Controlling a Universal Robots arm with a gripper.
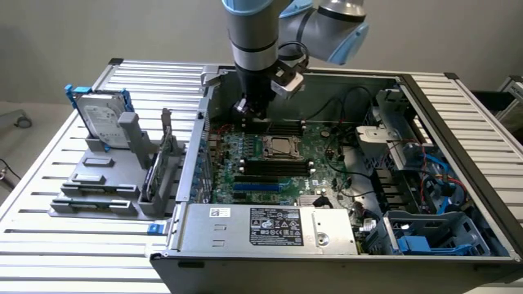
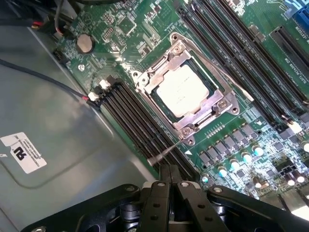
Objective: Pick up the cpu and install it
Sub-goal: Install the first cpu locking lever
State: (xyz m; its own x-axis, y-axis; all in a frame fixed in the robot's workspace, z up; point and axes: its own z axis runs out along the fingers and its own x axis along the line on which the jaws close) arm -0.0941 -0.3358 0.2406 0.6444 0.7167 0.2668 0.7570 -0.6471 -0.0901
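The cpu [image 2: 182, 91], a pale silver square chip, lies flat inside the dark metal-framed socket [image 2: 227, 104] on the green motherboard [image 2: 251, 145]. In the exterior view the cpu [image 1: 282, 147] sits mid-board inside the open computer case. My gripper [image 2: 169, 170] is shut with nothing between its fingers. It hovers over the black memory slots [image 2: 130, 113] beside the socket, close to the socket's thin lever [image 2: 166, 151]. From outside, the gripper [image 1: 255, 115] hangs just beyond the socket, near the case's back wall.
A silver hard drive with a blue bracket [image 1: 102, 116] stands on a grey fixture [image 1: 98, 190] at the exterior view's left. The power supply [image 1: 270, 226] borders the board at the front. Cables [image 1: 351, 110] and drive cages [image 1: 425, 233] crowd the case's right side.
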